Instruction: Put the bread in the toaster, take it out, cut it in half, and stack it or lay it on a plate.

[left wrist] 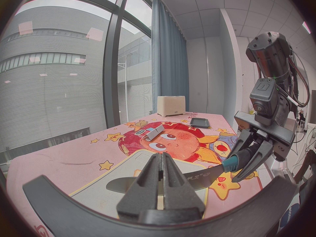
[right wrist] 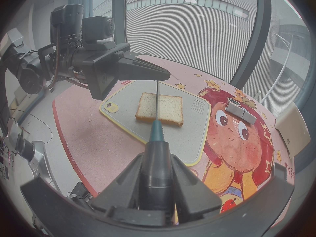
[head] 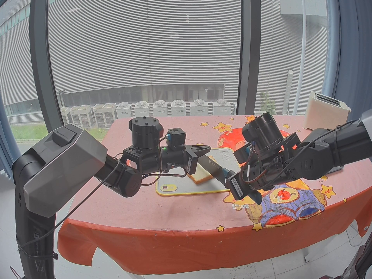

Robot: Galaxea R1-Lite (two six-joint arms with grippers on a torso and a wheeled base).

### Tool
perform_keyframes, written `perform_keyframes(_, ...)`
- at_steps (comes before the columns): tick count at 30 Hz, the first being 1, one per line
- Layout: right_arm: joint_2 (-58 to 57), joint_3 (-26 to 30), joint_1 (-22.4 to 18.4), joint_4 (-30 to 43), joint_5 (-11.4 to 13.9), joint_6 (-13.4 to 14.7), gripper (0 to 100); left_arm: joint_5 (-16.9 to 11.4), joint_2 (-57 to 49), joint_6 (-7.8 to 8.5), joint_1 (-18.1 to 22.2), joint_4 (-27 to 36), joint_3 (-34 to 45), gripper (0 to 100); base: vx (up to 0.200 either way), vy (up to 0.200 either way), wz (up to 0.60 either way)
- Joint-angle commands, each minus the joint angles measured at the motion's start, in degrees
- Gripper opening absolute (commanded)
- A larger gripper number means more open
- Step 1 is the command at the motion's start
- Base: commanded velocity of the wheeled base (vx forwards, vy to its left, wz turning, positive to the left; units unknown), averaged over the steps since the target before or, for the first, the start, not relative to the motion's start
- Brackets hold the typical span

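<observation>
A slice of bread (right wrist: 160, 108) lies flat on the grey, yellow-rimmed cutting board (right wrist: 184, 139). My right gripper (right wrist: 157, 158) is shut on the teal handle of a knife (left wrist: 197, 178). The blade stands edge-down across the middle of the bread (head: 199, 174). My left gripper (left wrist: 161, 162) is shut with nothing between its fingers. It hovers over the far end of the blade and the bread, seen from outside as left gripper (head: 207, 149). The right gripper (head: 232, 179) sits at the board's near right corner. The beige toaster (head: 325, 111) stands at the table's far right. A dark plate (left wrist: 200, 122) lies near it.
A small grey holder (right wrist: 242, 112) lies on the printed tablecloth beyond the cutting board (head: 193, 185). The table's front edge (head: 217, 229) is close below both arms. A window wall runs behind the table.
</observation>
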Motion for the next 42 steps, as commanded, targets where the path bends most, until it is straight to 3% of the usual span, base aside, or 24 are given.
perform_keyframes(1,0.08,0.15,0.17,0.06,-0.08,0.18,0,0.06,0.51,-0.01,-0.05,0.0,-0.39,0,0.0,0.0,0.0)
perform_keyframes(11,0.7,0.24,0.34,0.15,-0.26,0.35,0,0.23,3.67,-0.19,-0.05,-0.18,-4.0,0,0.0,0.0,0.0)
perform_keyframes(42,0.34,0.95,0.52,0.32,-1.05,1.49,0,-0.03,6.57,-0.01,0.04,0.09,-3.65,0,0.0,0.0,0.0)
